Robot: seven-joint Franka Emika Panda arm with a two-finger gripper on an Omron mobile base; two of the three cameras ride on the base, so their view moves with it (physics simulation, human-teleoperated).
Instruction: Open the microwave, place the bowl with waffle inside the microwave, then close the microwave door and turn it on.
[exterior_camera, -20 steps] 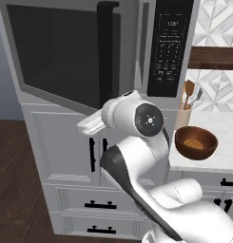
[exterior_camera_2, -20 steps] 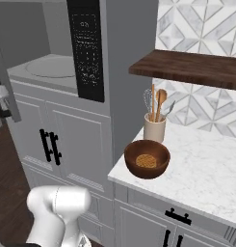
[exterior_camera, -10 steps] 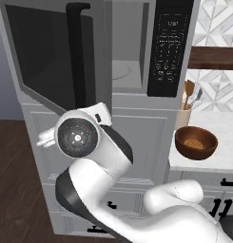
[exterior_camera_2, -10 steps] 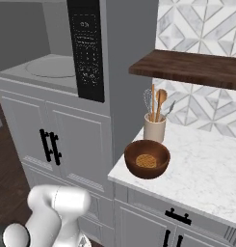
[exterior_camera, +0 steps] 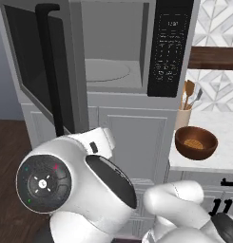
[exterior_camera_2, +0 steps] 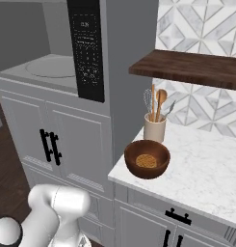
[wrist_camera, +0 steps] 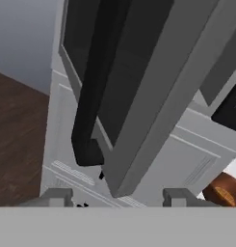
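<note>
Grey kitchen cabinetry frames the microwave [exterior_camera: 113, 52], whose microwave door [exterior_camera: 42, 76] hangs open just ahead of the hand [wrist_camera: 117, 197], fingers apart, gripping nothing. Bowl with waffle [exterior_camera_2: 147, 159] waits on the bench [exterior_camera_2: 211, 178], well off to its right; swinging there, the arm may clip that door.

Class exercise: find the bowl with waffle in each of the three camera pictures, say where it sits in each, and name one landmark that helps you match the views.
Left base view: bowl with waffle at right of centre, on the white counter.
Right base view: bowl just right of centre, near the counter's front edge.
Hand view: a brown sliver at the lower right edge.
Shared landmark: the black keypad panel.
</note>
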